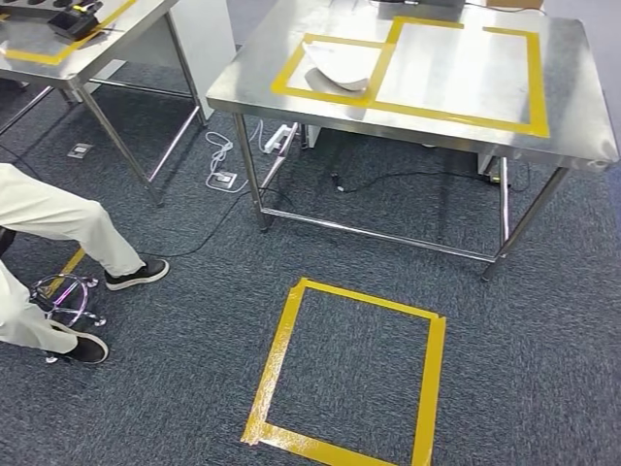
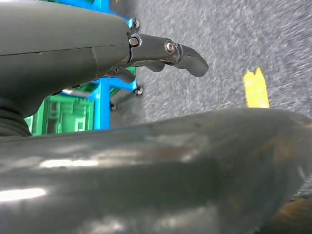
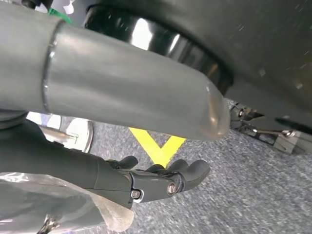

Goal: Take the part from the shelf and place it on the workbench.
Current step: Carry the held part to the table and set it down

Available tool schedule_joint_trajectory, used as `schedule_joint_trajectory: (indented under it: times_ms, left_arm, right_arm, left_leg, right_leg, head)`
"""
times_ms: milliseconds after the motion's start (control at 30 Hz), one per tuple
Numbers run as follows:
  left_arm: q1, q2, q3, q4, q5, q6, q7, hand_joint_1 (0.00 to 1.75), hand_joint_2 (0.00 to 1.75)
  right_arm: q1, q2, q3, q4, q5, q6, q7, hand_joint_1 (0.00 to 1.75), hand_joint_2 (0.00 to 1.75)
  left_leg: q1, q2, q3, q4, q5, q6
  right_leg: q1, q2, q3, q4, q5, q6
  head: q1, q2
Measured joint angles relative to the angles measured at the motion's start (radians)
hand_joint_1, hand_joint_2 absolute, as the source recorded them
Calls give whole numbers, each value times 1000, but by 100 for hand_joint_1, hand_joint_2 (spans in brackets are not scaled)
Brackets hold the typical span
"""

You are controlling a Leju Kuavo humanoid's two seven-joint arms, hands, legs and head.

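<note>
Looking from the left: a person's leg [image 1: 66, 218] in pale trousers and dark shoes sits by a chrome stool base [image 1: 66, 291] on the grey carpet. A steel side table [image 1: 110, 44] stands far left behind it. White cables [image 1: 218, 155] lie on the floor between that table and the workbench [image 1: 571, 116]. Nearer, about mid-scene, there's 1 yellow taped square [image 1: 281, 359] on the carpet.

The workbench takes up the far right, with 2 yellow taped boxes on top. The part [image 1: 341, 66], a white curved sheet, lies in the left box, with 1 edge over the tape.

In the left wrist view, the left hand [image 2: 162, 51] has its fingers together and slightly bent with nothing in them. A blue shelf [image 2: 101, 100] with green bins [image 2: 62, 114] is behind it, and a yellow tape scrap [image 2: 255, 88] sits on the carpet.

In the right wrist view, the right hand [image 3: 158, 178] hangs loose above the carpet, fingers slightly bent, empty, with yellow tape [image 3: 158, 148] on the floor beyond.
</note>
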Motion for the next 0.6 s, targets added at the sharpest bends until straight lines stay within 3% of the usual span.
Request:
schedule_joint_trajectory:
  times_ms: [67,133,167,200,267,333,367,400,433,500,533,600]
  left_arm:
    - [-3,0,0,0,0,0,0,0,0]
    - [-5,0,0,0,0,0,0,0,0]
    - [-4,-1,0,0,0,0,0,0,0]
    - [-2,-1,0,0,0,0,0,0,0]
    - [0,-2,0,0,3,7,-2,0,0]
    - [-2,-5,0,0,10,24,-8,0,0]
    - [-2,-6,1,0,12,32,-12,0,0]
    - [-2,-6,1,0,14,39,-16,0,0]
    - [-1,-7,1,0,14,44,-18,0,0]
    - [-1,-8,2,0,14,48,-20,0,0]
    - [-1,-8,2,0,14,49,-20,0,0]
    - [-3,-10,2,0,14,50,-20,0,0]
  right_arm:
    - [-1,0,0,0,-2,3,0,0,0]
    - [-1,0,0,0,-4,6,2,0,0]
    - [-2,0,0,0,-4,7,3,0,0]
    - [-3,0,0,0,-4,8,3,0,0]
    - [-5,0,0,-1,-6,10,4,0,0]
    - [-3,0,0,-1,-9,11,5,0,0]
    - [-1,0,0,-1,-10,12,6,0,0]
    - [1,0,0,-1,-12,13,7,0,0]
    - [1,0,0,-1,-13,14,8,0,0]
    - [1,0,0,-1,-13,16,9,0,0]
    - [0,0,0,-1,-13,17,10,0,0]
    - [2,0,0,-1,-13,18,10,0,0]
  left_leg:
    - [-9,52,62,-120,37,12]
    - [-17,73,72,-158,36,22]
    - [-17,62,68,-160,37,27]
    - [-15,51,67,-162,41,33]
    - [-10,29,65,-168,48,46]
    - [-8,7,60,-169,54,55]
    - [-9,-6,57,-169,56,58]
    - [-10,-20,56,-168,58,59]
    - [-10,-34,55,-168,59,59]
    - [-10,-62,56,-165,61,56]
    - [-11,-74,54,-162,61,54]
    - [-13,-98,45,-153,62,46]
  right_leg:
    - [5,-21,2,2,-3,6]
    - [11,-43,2,4,-5,14]
    - [12,-55,3,3,-6,19]
    - [11,-51,2,5,-10,25]
    - [8,-2,-16,49,-46,36]
    - [6,55,-72,173,-114,40]
    - [5,65,-104,242,-142,40]
    - [5,69,-126,288,-152,39]
    - [5,71,-131,297,-142,39]
    - [4,86,-88,201,-72,35]
    - [2,109,-56,130,-40,33]
    - [-1,147,-10,31,-14,28]
  head:
    - [0,0]
    - [2,0]
    - [3,0]
    - [4,0]
    - [7,0]
    - [12,0]
    - [13,0]
    - [13,0]
    - [13,0]
    - [13,0]
    - [13,0]
    - [12,0]
